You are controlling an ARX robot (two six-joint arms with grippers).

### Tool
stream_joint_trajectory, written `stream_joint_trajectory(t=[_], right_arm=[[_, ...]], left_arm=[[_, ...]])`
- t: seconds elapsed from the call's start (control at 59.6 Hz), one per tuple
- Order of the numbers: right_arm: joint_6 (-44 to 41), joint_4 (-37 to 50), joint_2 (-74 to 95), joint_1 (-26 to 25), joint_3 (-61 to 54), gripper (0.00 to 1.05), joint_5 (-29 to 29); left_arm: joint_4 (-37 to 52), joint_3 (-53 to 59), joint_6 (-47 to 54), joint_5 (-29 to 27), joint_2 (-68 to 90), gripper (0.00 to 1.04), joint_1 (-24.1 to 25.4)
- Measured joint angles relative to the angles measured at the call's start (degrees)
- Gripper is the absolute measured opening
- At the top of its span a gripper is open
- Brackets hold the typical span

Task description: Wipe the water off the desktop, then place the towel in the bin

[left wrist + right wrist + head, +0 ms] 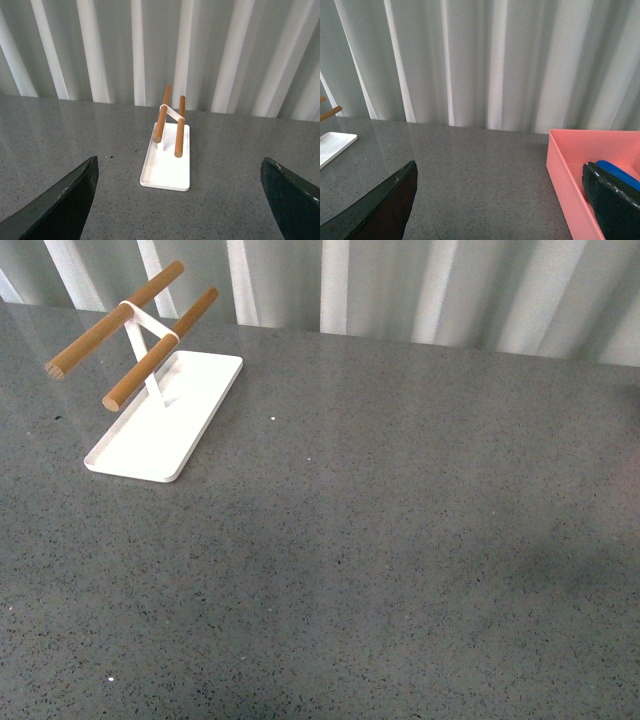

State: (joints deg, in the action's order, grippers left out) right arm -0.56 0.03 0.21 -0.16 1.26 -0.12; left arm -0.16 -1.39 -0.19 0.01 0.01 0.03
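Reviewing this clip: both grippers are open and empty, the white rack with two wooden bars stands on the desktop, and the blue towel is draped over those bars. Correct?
Not quite. The towel is not on the bars; they are bare in the front view. The right wrist view shows the blue cloth inside the pink bin, partly hidden by a finger. The rest holds: the left gripper and right gripper are open and empty, and the white rack stands on the desktop.

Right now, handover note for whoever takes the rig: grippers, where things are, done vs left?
Left gripper: open, empty, above the desktop, facing the white rack.
Right gripper: open, empty, beside the pink bin.
Towel: blue cloth showing inside the bin, partly hidden by a gripper finger.
Done: no water visible on the desktop in the front view; towel appears binned.
Left: nothing obvious; check the towel sits fully inside, then park the arms.
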Motion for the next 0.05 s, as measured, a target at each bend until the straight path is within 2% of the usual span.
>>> stream_joint_trajectory(t=[0.05], right_arm=[[0.0, 0.0, 0.0, 0.0, 0.0, 0.98, 0.0]], left_arm=[[0.0, 0.0, -0.02, 0.0, 0.0, 0.98, 0.0]])
